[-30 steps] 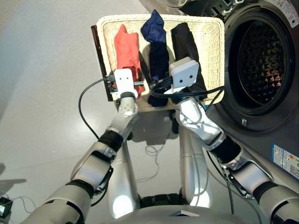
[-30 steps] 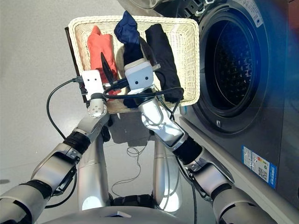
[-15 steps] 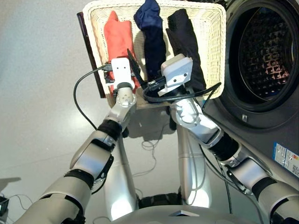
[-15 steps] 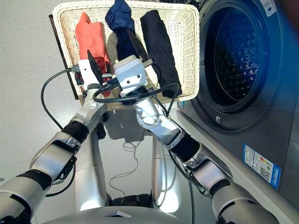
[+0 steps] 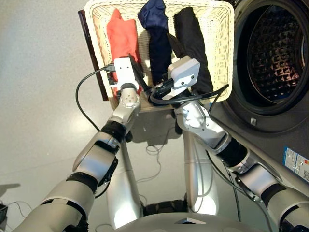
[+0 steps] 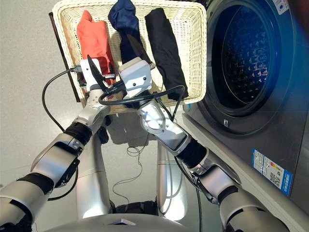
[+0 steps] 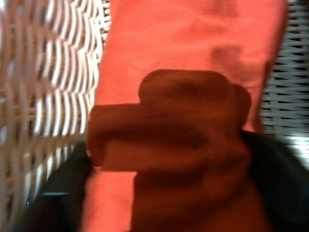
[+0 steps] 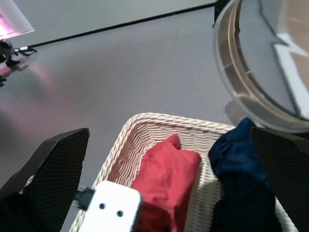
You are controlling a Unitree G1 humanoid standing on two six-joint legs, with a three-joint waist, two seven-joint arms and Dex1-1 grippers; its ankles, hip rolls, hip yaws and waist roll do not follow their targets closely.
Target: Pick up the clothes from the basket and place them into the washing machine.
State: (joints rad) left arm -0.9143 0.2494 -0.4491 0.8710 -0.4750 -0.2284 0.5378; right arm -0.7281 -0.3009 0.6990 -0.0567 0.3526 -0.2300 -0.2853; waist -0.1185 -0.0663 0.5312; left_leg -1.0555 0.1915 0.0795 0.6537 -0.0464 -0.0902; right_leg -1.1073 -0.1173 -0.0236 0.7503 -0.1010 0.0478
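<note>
The cream wicker basket point(image 5: 219, 53) holds the clothes side by side: a coral-orange bundle point(image 5: 120, 34), a navy one point(image 5: 157, 38) and a black one point(image 5: 193, 38). My left gripper point(image 5: 135, 72) is down on the near end of the coral bundle point(image 7: 193, 58). It is open, with its dark fingers point(image 7: 285, 169) on either side of the cloth. My right gripper point(image 6: 140, 53) hovers open over the near ends of the navy and black bundles and holds nothing. The washing machine point(image 5: 289, 135) stands to the right, its drum point(image 5: 275, 53) open.
The machine's glass door point(image 8: 270, 63) hangs open beyond the basket's far corner. A dark brown board point(image 5: 91, 58) runs along the basket's left side. Black cables point(image 5: 82, 106) loop from both wrists, and a thin cord point(image 5: 154, 150) lies on the grey floor.
The head camera tilted. Both arms reached farther over the basket from its near rim, and the left gripper came down around the coral bundle's near end.
</note>
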